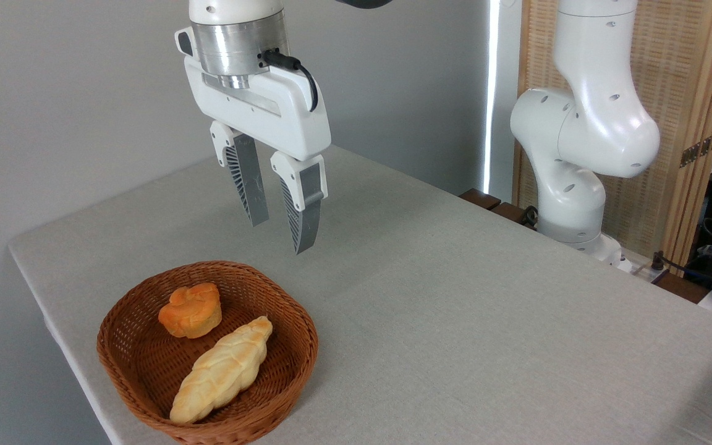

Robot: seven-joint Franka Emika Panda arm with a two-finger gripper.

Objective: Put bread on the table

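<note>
The bread (191, 309), a small round orange bun with a lumpy top, lies in the far part of a brown wicker basket (297, 321) at the front left of the table (455, 321). My gripper (279, 238) hangs open above the basket's far rim, up and to the right of the bread, with nothing between its fingers. It touches neither the basket nor the bread.
A longer pale-yellow braided loaf (223, 369) lies in the basket just in front of the bread. The arm's white base (572, 161) stands at the table's far right edge. Cables and dark equipment sit beyond the right edge.
</note>
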